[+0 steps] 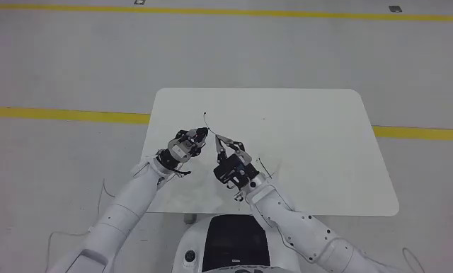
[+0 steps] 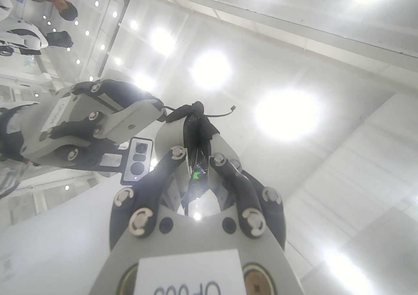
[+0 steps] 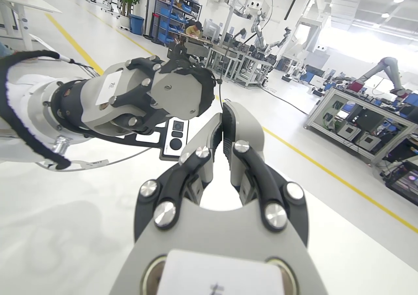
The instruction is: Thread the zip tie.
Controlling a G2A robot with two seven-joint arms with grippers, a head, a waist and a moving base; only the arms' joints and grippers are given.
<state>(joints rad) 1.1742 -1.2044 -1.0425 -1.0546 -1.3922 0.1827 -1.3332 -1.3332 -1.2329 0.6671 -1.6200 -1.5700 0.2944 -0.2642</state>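
Edges of white rounded table [image 1: 318,146] well apart from left gripper [image 2: 193,113] and right gripper [image 3: 222,113], both clamped on thin black plastic zip tie [image 2: 219,114].

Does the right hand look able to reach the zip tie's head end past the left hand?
Probably not as is. The right hand is shut on the zip tie, and the left hand grips it between there and the head. It would have to let go first.
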